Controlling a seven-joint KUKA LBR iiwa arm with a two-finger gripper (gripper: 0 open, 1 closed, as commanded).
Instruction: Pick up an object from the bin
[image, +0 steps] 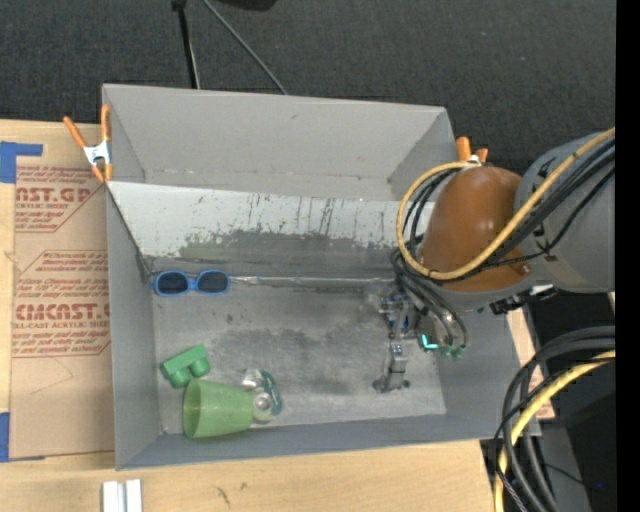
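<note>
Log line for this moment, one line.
gripper: low, right side of bin, over bare floor | green cup, blue sunglasses: left side, apart from gripper

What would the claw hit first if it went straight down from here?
Likely the bare bin floor: nothing lies under the claw. The green cup and blue sunglasses sit far left. Depth is unclear.

Scuffed matt metal bin (300, 330)

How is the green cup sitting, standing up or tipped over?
Tipped over. The green cup lies on its side on the bin floor, at the view's lower left.
</note>
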